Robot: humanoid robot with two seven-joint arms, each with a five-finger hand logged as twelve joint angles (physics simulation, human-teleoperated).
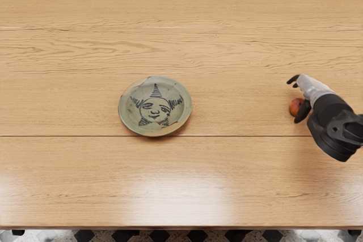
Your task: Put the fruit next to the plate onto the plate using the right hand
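Your right robot hand (307,93) is at the fruit (295,106), fingers apart, not clamped yet. The fruit sits well right of the plate (123,107). Close off-centre and it could roll off across that smooth wooden table (181,38). Chequered floor (170,235) shows below.

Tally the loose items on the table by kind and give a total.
Painted-face plate: 1
Red-orange fruit: 1
Total: 2
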